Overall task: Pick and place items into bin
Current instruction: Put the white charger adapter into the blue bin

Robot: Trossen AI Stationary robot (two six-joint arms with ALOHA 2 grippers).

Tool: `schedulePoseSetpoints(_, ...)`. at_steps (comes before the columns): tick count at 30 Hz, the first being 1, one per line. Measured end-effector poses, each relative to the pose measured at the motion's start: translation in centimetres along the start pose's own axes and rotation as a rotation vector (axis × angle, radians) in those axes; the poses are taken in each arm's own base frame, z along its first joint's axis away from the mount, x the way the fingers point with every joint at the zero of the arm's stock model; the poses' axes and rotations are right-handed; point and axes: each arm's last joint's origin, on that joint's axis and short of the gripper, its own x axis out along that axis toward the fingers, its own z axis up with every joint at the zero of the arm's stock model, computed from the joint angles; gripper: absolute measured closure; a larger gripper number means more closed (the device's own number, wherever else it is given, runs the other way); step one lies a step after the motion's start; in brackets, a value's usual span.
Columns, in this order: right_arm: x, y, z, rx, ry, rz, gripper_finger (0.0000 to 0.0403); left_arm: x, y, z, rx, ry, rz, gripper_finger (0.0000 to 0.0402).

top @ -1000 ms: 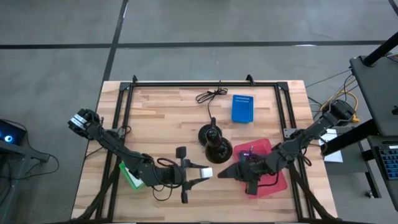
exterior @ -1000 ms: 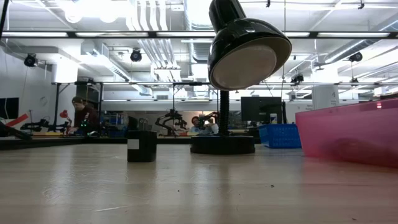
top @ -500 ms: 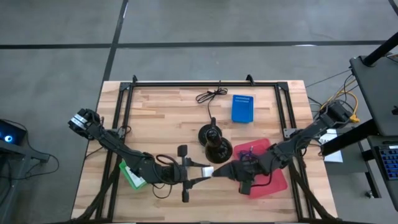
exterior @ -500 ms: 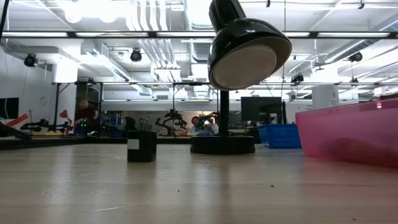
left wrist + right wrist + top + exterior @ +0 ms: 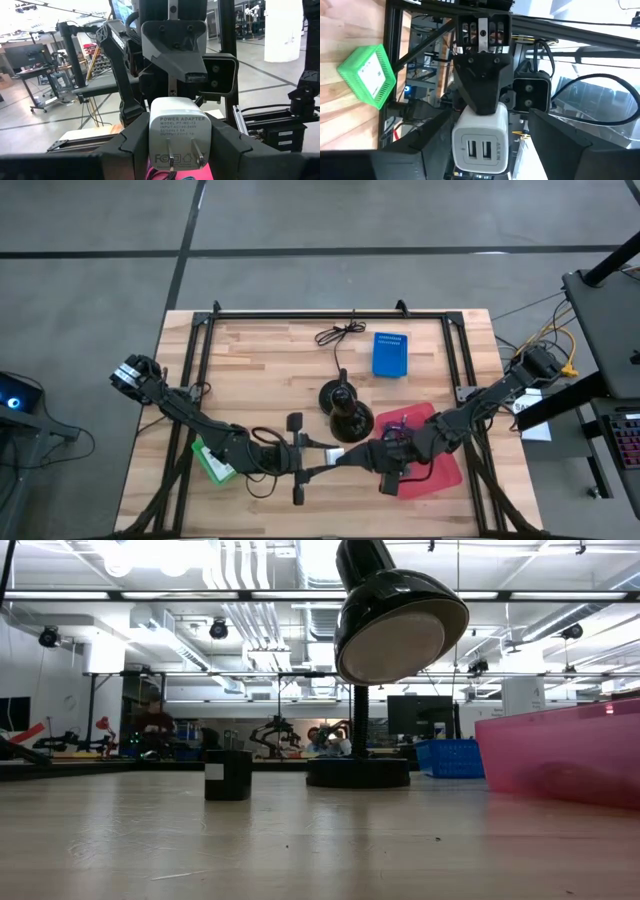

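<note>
Butcher-block table (image 5: pixel 260 370), black lamp (image 5: pixel 345 412), open workshop behind

Ceiling lights (image 5: pixel 150 552) are glaring white above my low camera, and the near table (image 5: pixel 300 850) is blurring soft. My overhead picture is showing even, slightly hazy light with faint shadows. A window (image 5: pixel 590 10) is blowing out behind my right wrist camera.
</note>
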Motion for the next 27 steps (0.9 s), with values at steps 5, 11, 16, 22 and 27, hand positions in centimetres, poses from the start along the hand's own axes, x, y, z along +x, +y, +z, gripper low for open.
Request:
schedulePoseSetpoints(5,0.1,0.04,-0.21,-0.001,0.007,0.0,0.0171,0.05,0.02,-0.01,0.0,-0.003,-0.015,0.0269)
schedulePoseSetpoints(11,0.16,0.04,-0.39,0.0,0.012,-0.001,0.0186,0.13,0.13,-0.02,0.002,-0.003,-0.014,0.0269)
schedulePoseSetpoints(16,0.19,0.07,-0.41,0.0,0.014,0.0,0.0209,0.19,0.21,-0.01,0.0,-0.007,-0.02,0.0269)
schedulePoseSetpoints(22,0.19,0.07,-0.39,0.0,0.013,0.0,0.0253,0.19,0.21,0.02,-0.001,-0.01,-0.027,0.0269)
schedulePoseSetpoints(27,0.18,0.07,-0.37,0.0,0.012,0.0,0.0263,0.19,0.19,0.02,0.009,-0.01,-0.036,0.0269)
